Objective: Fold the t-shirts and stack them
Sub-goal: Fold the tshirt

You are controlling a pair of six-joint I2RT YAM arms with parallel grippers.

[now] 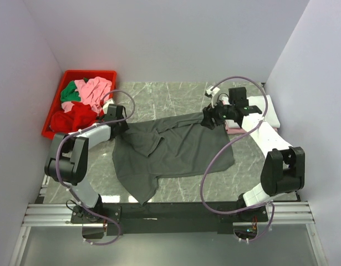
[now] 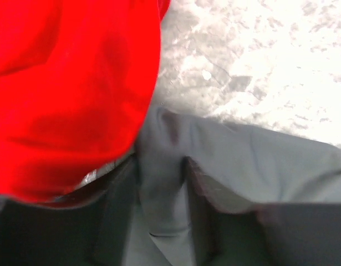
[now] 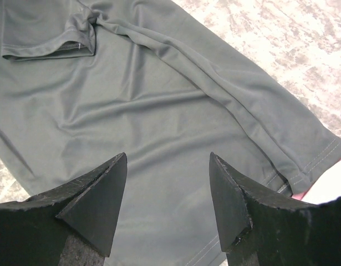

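1. Grey marbled table, with plain white walls around it.
2. Right gripper: jaws wide and empty, above the dark grey t-shirt at its 2 o'clock corner.
3. Left gripper: jaws partway apart astride a ridge of that shirt's 10 o'clock edge; I cannot tell whether they pinch it.
4. Red bin at 10 o'clock, just beside the left gripper, holds the pink t-shirt, green t-shirt and red t-shirt.
5. White t-shirt lies folded at 3 o'clock.

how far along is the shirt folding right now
Done: a folded stack, white over pink, sits at the right. In hand: the grey shirt lies spread but rumpled, not yet folded; the left gripper straddles a fold at its edge, the right gripper hovers open over it. Left: folding it, plus the pink, green and red shirts in the bin.
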